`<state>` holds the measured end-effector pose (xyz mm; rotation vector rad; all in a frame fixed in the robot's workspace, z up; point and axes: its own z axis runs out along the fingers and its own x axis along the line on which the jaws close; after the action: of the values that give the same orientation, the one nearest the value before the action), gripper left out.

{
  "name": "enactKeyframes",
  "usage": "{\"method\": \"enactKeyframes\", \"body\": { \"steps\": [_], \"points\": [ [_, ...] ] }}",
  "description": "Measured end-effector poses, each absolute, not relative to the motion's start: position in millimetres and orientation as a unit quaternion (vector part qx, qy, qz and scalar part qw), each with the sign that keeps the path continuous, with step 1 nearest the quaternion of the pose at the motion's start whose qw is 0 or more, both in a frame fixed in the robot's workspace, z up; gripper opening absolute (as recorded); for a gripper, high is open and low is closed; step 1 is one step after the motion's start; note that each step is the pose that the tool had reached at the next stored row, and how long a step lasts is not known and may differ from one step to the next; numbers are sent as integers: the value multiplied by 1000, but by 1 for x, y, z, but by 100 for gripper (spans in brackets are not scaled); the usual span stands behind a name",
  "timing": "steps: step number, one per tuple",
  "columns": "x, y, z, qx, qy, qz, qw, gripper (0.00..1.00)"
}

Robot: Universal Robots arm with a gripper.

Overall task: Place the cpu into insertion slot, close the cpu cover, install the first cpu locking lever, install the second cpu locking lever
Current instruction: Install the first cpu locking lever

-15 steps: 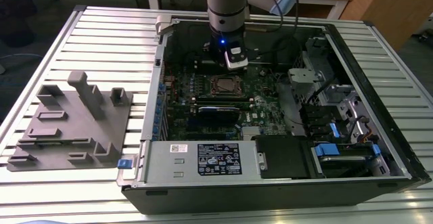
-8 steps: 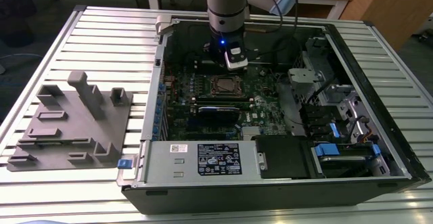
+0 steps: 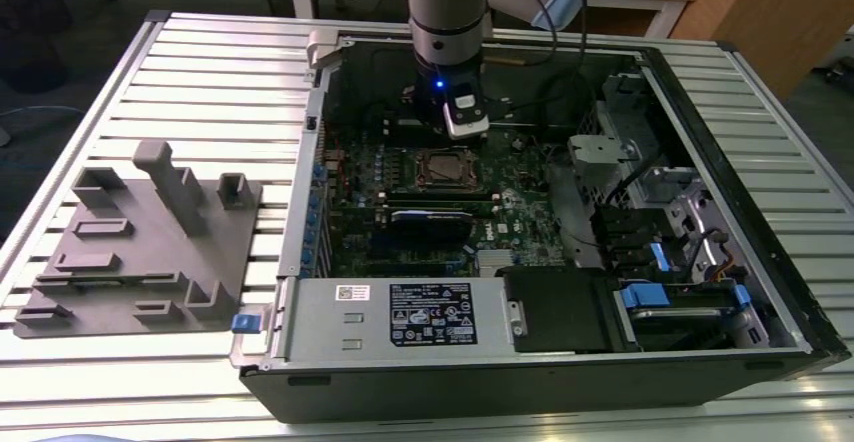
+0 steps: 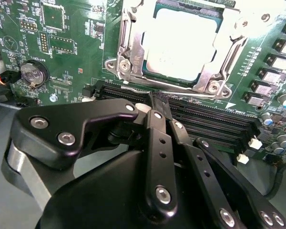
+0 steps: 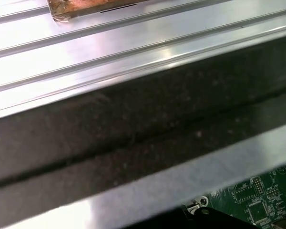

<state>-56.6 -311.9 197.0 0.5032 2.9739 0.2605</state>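
The cpu lies pale and silvery in the insertion slot on the green board. The cpu cover, a shiny metal frame, lies flat over its edges. A thin wire locking lever runs along the socket's near side. My gripper has its black fingers pressed together, the tips right beside that lever and the long black card slots. I cannot tell whether the tips touch the lever. In the exterior view the gripper hangs inside the case, just behind the socket.
The open computer case lies on a slotted metal table. A grey fixture block sits at the exterior view's left. A power supply and drive bays are near the front. The case wall is close to the wrist.
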Motion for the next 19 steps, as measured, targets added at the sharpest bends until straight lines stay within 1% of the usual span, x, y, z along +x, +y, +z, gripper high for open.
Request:
{"method": "enactKeyframes", "body": {
  "steps": [13,19],
  "points": [
    [-55,-311,197,167,981,84,58,11],
    [-55,-311,196,167,981,78,59,11]
  ]
}}
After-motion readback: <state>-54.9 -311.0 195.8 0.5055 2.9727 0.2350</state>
